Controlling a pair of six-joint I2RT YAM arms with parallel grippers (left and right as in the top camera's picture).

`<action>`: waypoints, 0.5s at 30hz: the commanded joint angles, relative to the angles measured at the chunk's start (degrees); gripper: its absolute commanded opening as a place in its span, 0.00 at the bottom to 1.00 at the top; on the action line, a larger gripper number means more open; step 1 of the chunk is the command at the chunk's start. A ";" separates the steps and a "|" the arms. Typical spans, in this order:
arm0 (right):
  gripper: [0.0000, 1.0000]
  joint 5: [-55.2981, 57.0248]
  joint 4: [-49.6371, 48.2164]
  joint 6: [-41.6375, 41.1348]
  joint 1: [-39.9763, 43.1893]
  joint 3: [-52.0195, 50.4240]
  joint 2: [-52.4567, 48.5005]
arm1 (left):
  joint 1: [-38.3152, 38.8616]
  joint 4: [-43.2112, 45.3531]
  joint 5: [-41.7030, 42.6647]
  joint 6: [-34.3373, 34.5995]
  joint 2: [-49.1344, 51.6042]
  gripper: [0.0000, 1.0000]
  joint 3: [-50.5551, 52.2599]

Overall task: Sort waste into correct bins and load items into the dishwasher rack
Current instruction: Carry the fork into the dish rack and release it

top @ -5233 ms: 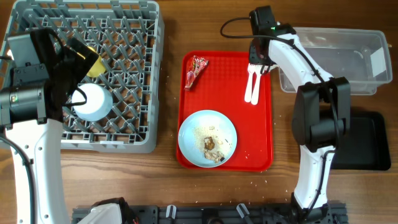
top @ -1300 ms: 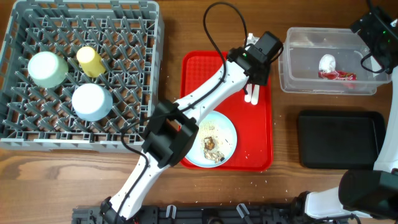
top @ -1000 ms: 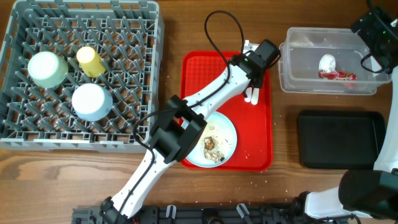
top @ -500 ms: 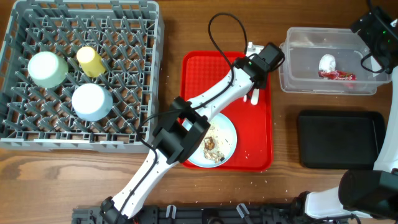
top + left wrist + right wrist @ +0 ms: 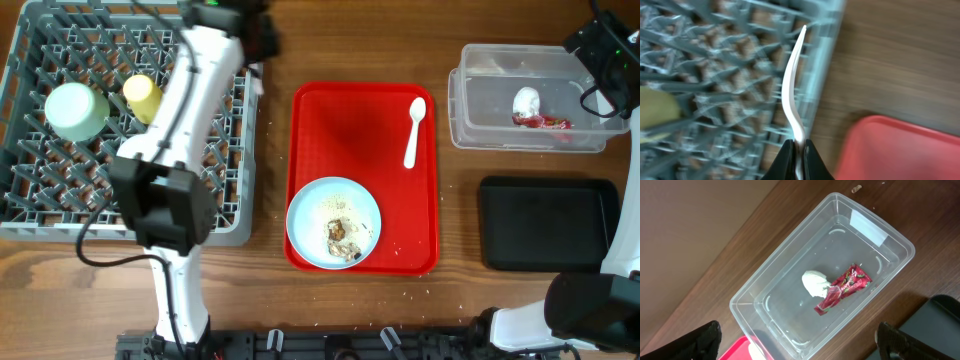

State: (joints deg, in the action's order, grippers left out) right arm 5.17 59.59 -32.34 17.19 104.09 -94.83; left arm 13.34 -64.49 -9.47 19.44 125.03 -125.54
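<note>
Jaws of left gripper (image 5: 799, 149) are pinching the white fork (image 5: 792, 90) at its lower end, set narrow w/ the plastic btwn them. Fork is showing edge-on to the wrist cam, curving up over the right wall of the grey rack (image 5: 705, 75); which end is being gripped, can't tell. Overhead, the left arm is reaching across the rack to its top-right corner and covering the middle. Yellow cup (image 5: 142, 97) and light green bowl (image 5: 75, 110) are sitting among the pegs, just beside each other.

Right gripper (image 5: 799, 330) is hanging near the right end of the clear tub (image 5: 785, 255), jaws spread wide, holding nothing. Tissue wad (image 5: 815, 283) and red wrapper (image 5: 842, 289) are lying in the tub, touching. White spoon (image 5: 414, 130) is lying on the red tray (image 5: 360, 130), upper right. Pale blue plate (image 5: 300, 215) is sitting on the tray's lower part w/ rice crumbs & brown scraps (image 5: 340, 232) on it. Black tray (image 5: 545, 225) is lying on the table (image 5: 270, 260) near the tub, not touching.
</note>
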 commanded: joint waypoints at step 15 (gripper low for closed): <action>1.00 0.42 0.02 -0.72 -0.07 0.46 -0.42 | -18.03 -1.62 19.58 -32.17 1.36 0.06 3.89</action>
State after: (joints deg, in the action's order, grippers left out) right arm 5.17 59.59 -32.34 17.19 104.09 -94.83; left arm -4.05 -65.89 7.03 -11.55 125.62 -122.48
